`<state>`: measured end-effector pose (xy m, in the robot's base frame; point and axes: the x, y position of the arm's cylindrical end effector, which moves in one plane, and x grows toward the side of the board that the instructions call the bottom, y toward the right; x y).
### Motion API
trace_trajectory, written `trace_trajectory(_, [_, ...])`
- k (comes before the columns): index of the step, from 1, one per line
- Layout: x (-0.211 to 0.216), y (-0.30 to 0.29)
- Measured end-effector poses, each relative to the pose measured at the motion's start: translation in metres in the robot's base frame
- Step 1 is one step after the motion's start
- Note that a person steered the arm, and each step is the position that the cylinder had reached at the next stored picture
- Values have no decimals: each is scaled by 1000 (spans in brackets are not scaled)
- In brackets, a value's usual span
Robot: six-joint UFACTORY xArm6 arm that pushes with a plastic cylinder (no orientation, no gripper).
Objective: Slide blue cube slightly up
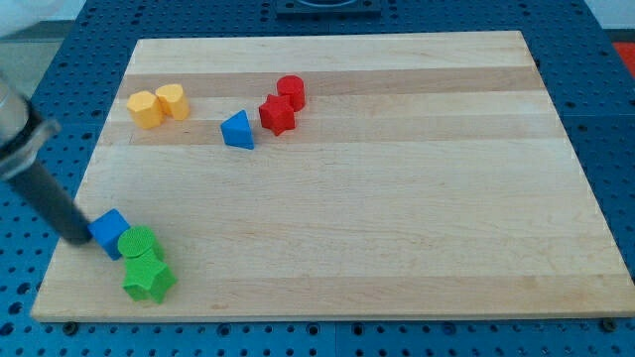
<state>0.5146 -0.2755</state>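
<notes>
Blue cube (110, 232), small block: on light wooden board (397, 198) near its lower left corner, touching my tip (83, 238) on the tip's right. Tip: plain dark rod end, no jaws, pressed against cube's left face. Round green block (138, 243) and green star-shaped block (148, 281): just right of and below tip, the round one touching cube. Blue triangular block (237, 130), red star-shaped block (277, 115), red cylinder (291, 91), two yellow blocks (146, 109) (172, 100): well above tip, toward its right.
</notes>
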Motion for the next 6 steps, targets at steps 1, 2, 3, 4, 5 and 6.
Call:
trace_trajectory(1, [-33,0])
trace_trajectory(2, [-23,-10])
trace_trajectory(3, [-2,-28])
trace_trajectory(4, [45,-29])
trace_trajectory(5, [75,-13])
trace_trajectory(6, [36,6])
